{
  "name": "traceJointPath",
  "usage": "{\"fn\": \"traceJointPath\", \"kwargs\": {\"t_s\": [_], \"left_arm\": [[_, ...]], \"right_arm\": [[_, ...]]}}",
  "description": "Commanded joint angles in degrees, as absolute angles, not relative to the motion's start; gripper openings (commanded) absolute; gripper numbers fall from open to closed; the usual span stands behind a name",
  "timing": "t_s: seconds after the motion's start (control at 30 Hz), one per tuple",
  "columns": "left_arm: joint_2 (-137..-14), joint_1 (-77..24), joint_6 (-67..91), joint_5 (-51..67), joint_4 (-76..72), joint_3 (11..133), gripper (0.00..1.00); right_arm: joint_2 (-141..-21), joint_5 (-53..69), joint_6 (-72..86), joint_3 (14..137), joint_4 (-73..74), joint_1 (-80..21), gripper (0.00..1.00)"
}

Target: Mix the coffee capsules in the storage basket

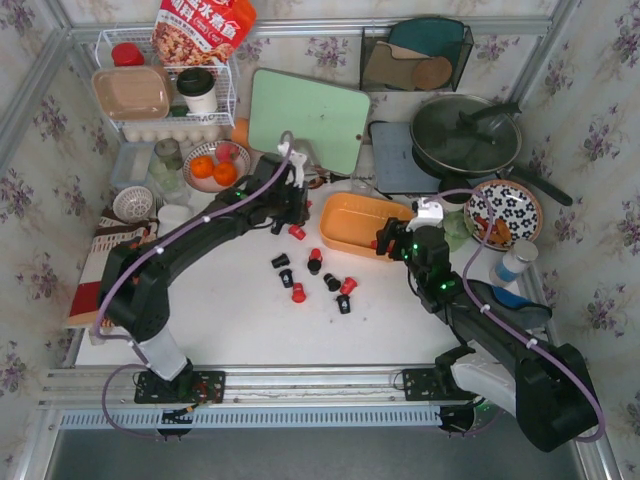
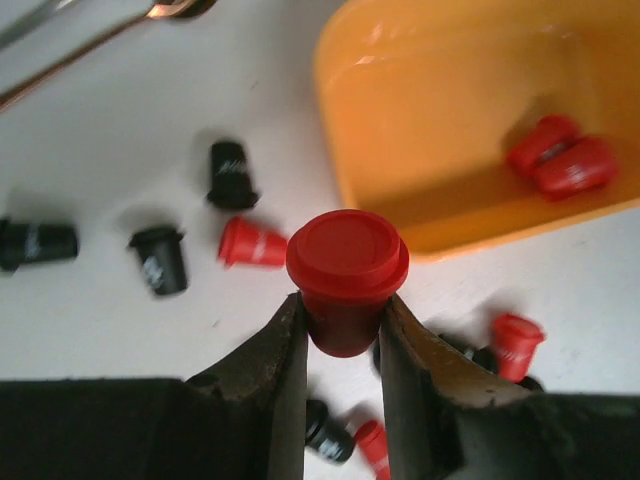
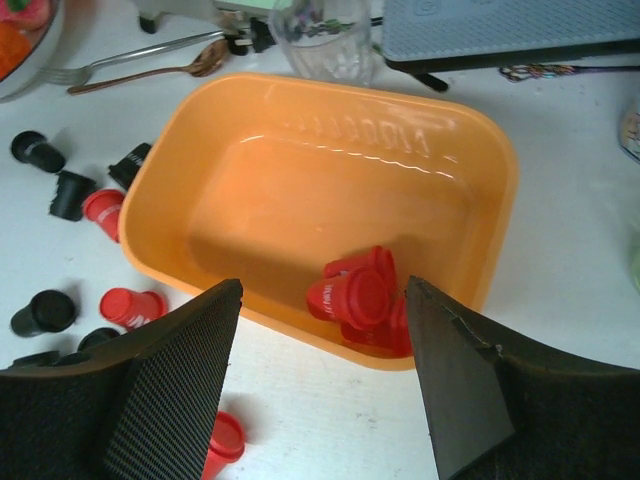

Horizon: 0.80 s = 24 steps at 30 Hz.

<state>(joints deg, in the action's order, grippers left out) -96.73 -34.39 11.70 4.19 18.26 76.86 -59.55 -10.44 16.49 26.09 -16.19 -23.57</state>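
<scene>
The orange storage basket (image 1: 360, 222) sits mid-table. It holds a few red coffee capsules (image 3: 360, 295) in its near right corner, also seen in the left wrist view (image 2: 560, 160). My left gripper (image 2: 343, 305) is shut on a red capsule (image 2: 347, 265) and holds it above the table just left of the basket (image 2: 440, 110); from above, the gripper (image 1: 296, 226) is at the basket's left end. My right gripper (image 3: 322, 290) is open and empty over the basket's near rim (image 3: 250, 320). Several loose red and black capsules (image 1: 315, 280) lie on the table in front.
A green cutting board (image 1: 308, 120), a lidded pan (image 1: 465, 135) and a dark mat stand behind the basket. A bowl of oranges (image 1: 215, 167) and a white wire rack (image 1: 165, 90) are at the back left. A floral plate (image 1: 503, 212) is on the right. A glass (image 3: 320, 30) and cutlery (image 3: 150, 65) lie behind the basket.
</scene>
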Motion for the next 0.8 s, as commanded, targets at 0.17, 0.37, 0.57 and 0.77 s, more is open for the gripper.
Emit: {"fn": "traceJointPath", "kwargs": {"t_s": [0.17,0.37,0.57,0.77], "left_arm": [[-108.7,-38.6,12.4,10.1,14.3,89.4,0.2],[-115.3,-41.1,13.2,9.7,14.6,94.4,0.37],[-117.1,-42.0,13.1,5.7,13.9,94.3,0.41],[-114.1,-42.0,11.6,1.9,13.1,91.2,0.42]], "right_arm": [[-57.6,-23.2,20.1,23.4,-18.2,-22.3,0.77],[-59.1,-18.8,22.4,23.0,-18.8,-18.9,0.77],[-58.7,-18.0,22.2,22.7,-19.2,-18.9,0.76],[-58.8,-17.1,22.1,22.8,-19.3,-18.9,0.76]]}}
